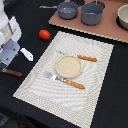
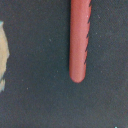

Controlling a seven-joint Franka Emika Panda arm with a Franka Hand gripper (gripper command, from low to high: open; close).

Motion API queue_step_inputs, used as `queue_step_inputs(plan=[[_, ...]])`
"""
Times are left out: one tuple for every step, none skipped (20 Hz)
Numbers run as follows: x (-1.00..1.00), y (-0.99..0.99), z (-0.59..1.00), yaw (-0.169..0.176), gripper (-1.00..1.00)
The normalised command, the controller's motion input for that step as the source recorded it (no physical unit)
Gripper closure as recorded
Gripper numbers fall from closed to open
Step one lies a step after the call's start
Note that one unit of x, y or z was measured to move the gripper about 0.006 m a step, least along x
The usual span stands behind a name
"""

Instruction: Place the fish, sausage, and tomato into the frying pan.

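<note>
The sausage [image 1: 12, 72] lies on the black table at the exterior view's left, and fills the wrist view [image 2: 79, 40] as a reddish stick. My gripper [image 1: 7, 60] hangs just above its end; its fingers do not show in the wrist view. The white fish [image 1: 26, 54] lies close by, towards the exterior view's right. The red tomato [image 1: 44, 34] sits beyond it on the table. The frying pan [image 1: 67, 10] stands empty on a wooden board at the back, with its thin handle [image 1: 48, 7] pointing to the exterior view's left.
A taller grey pot [image 1: 92, 13] stands beside the pan on the wooden board [image 1: 107, 30], with a bowl [image 1: 123, 17] at the far right. A placemat [image 1: 95, 95] holds a tan plate [image 1: 68, 66], a knife [image 1: 82, 58] and a fork [image 1: 67, 81].
</note>
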Motion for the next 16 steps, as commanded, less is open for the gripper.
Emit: queue_step_inputs(plan=[[0.06, -0.11, -0.38, 0.0, -1.0], [0.07, -0.11, -0.37, 0.0, -1.0], [0.08, -0.1, -0.36, 0.0, -1.0], [0.09, -0.09, -0.35, 0.0, -1.0], [0.1, -0.08, -0.33, 0.0, -1.0], [0.1, -0.08, -0.32, 0.0, -1.0], [0.11, -0.1, -0.33, 0.0, -1.0], [0.11, -0.11, -0.32, 0.0, -1.0], [0.15, -0.1, -0.3, 0.0, -1.0], [0.17, -0.1, -0.3, 0.0, -1.0], [0.11, -0.11, -0.33, 0.0, -1.0], [0.05, -0.12, -0.35, 0.0, -1.0], [0.04, -0.14, -0.33, 0.0, -1.0], [0.04, -0.12, -0.33, 0.0, -1.0], [0.03, -0.11, -0.32, 0.0, -1.0], [0.05, -0.09, -0.31, 0.0, -1.0]])
